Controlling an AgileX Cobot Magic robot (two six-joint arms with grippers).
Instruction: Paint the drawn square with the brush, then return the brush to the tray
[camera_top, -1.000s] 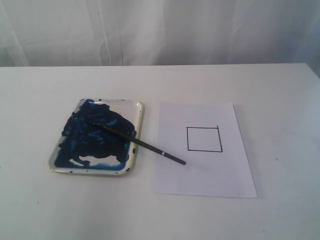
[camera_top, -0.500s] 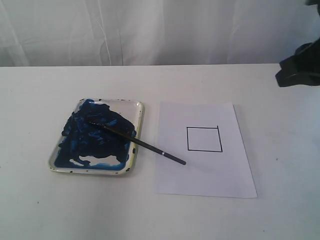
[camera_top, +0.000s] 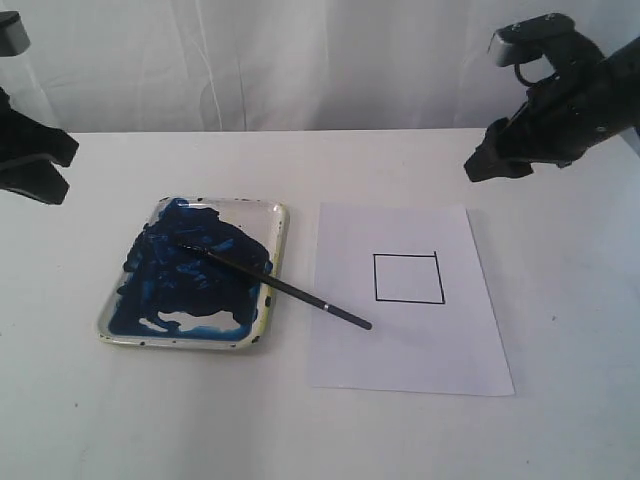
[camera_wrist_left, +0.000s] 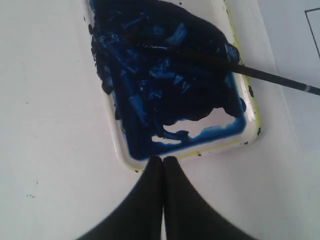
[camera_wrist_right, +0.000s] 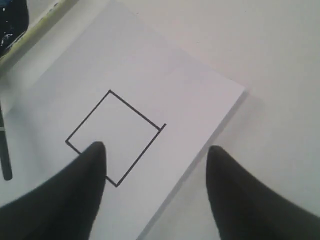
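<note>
The cream tray (camera_top: 279, 232) smeared with dark blue paint lies left of the white paper sheet (camera_top: 400, 350). The black brush (camera_top: 275, 286) rests with its tip in the paint and its handle out over the tray's rim onto the paper. The drawn square (camera_top: 408, 278) is blank inside. My left gripper (camera_wrist_left: 163, 159) is shut and empty, hovering by the tray (camera_wrist_left: 116, 145) edge, with the brush (camera_wrist_left: 270, 77) across the paint. My right gripper (camera_wrist_right: 155, 147) is open and empty above the square (camera_wrist_right: 116, 135). In the exterior view the right arm (camera_top: 550, 100) hangs at the upper right.
The left arm (camera_top: 30, 150) shows at the far left edge of the exterior view. A white curtain (camera_top: 300, 60) closes off the back of the white table (camera_top: 300, 440).
Both arms have come into the exterior view: the right from the upper right edge leftward, the left at the far left edge. Brush, tray and paper have not moved.
</note>
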